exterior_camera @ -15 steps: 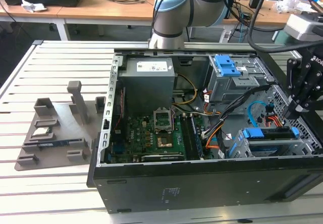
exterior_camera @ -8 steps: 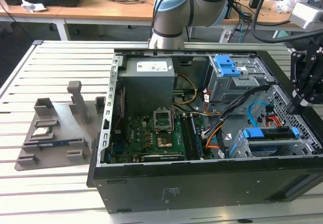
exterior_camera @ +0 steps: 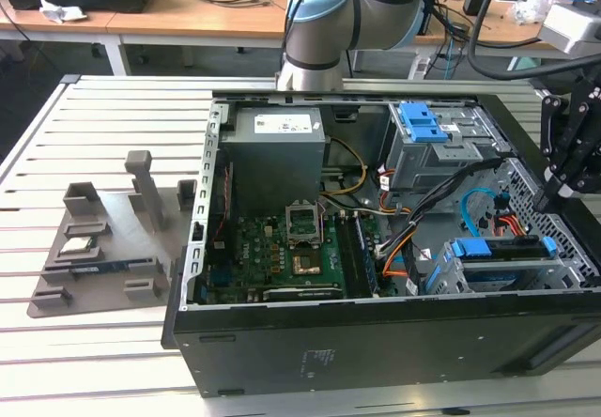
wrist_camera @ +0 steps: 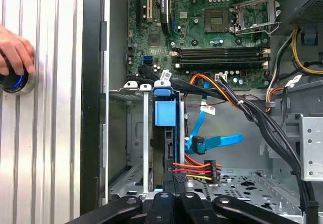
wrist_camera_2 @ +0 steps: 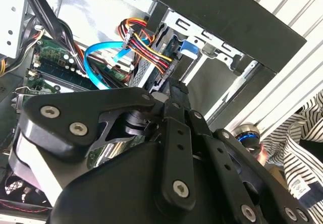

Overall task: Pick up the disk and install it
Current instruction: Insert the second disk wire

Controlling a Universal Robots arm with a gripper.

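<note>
The disk (exterior_camera: 498, 249), in its blue carrier, sat edge-up in the metal drive cage (exterior_camera: 554, 269) at the lower corner of the open case (exterior_camera: 376, 342), toward the exterior view's right. In the first wrist view the carrier's blue tab (wrist_camera: 166, 110) stood between the cage rails, with the cage's metal frame (wrist_camera: 145, 133) just beside it. The gripper (exterior_camera: 570, 177) hung just above the cage end of the case, apart from the disk; whether its fingers were spread or pressed together could not be told. Its black linkage (wrist_camera_2: 171, 148) crossed the second wrist view over the multicoloured power connector (wrist_camera_2: 146, 50) and a blue data cable (wrist_camera_2: 98, 65). The same connector (wrist_camera: 194, 169) and cable (wrist_camera: 214, 142) lay just beside the cage in the first wrist view. The motherboard (exterior_camera: 282, 253) lay flat mid-case, with the grey power supply (exterior_camera: 279, 159) behind it and a second blue-latched bay (exterior_camera: 423, 126) nearby. A hand (wrist_camera: 15, 50) rested on a round blue-lit button (wrist_camera: 12, 80) on the slatted table (exterior_camera: 94, 126). A grey parts fixture (exterior_camera: 103, 243) lay on the table, toward the exterior view's left of the case.
</note>
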